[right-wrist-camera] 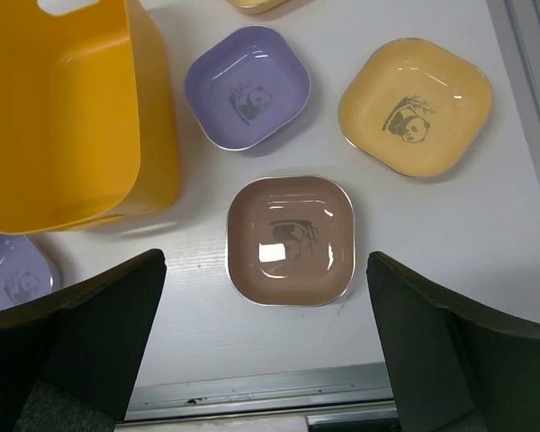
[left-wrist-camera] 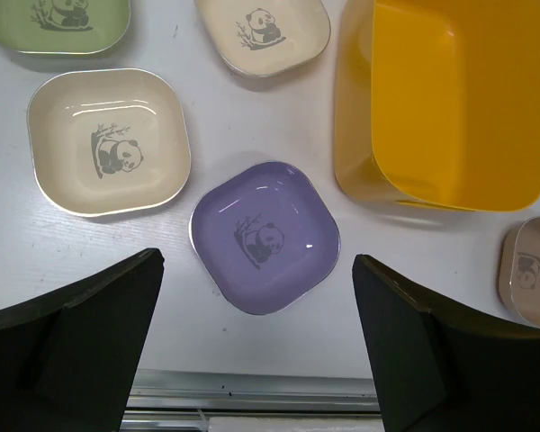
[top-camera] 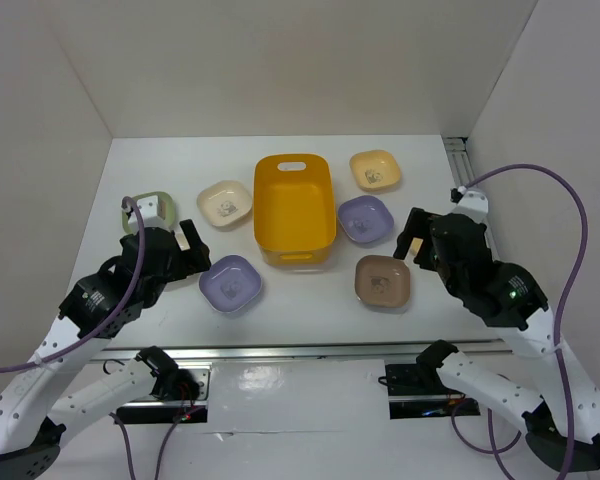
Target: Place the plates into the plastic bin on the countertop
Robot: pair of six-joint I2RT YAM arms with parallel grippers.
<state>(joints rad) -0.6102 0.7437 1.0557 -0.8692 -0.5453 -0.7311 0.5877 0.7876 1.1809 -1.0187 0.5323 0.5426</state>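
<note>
Status: zero placed. The plastic bin (top-camera: 293, 205) stands upright mid-surface (top-camera: 170, 165), and its inside looks bare in all three views.

All plates lie flat on the surface around the bin. None are stacked, and none touch the bin as far as I can tell:
- Left of the bin: cream plate (top-camera: 225, 203), near lilac plate (top-camera: 230, 283), pale green plate (left-wrist-camera: 58, 22). Overhead, the left arm half hides the green one.
- Right of the bin: two yellow-orange plates (top-camera: 375, 170), far lilac plate (top-camera: 365, 220), brown plate (top-camera: 382, 282).
- The left wrist view also shows a second cream plate (left-wrist-camera: 108, 141), just left of the near lilac one. The arm covers it overhead, so my count is eight.

The left fingers (left-wrist-camera: 81, 351) are spread wide and hold nothing. They hang above the near lilac plate, which sits between them in the wrist view. The right fingers (right-wrist-camera: 459, 351) are also spread wide and empty, over the brown plate, which is centred between them.

My read: no grasp has started, so the whole job is left — every plate needs a pick, a carry and a drop. The likely first picks are the near lilac plate on the left and the brown plate on the right. The plates are shallow and sit flush, so each probably needs a rim pinch, and I'd watch for slips there.
</note>
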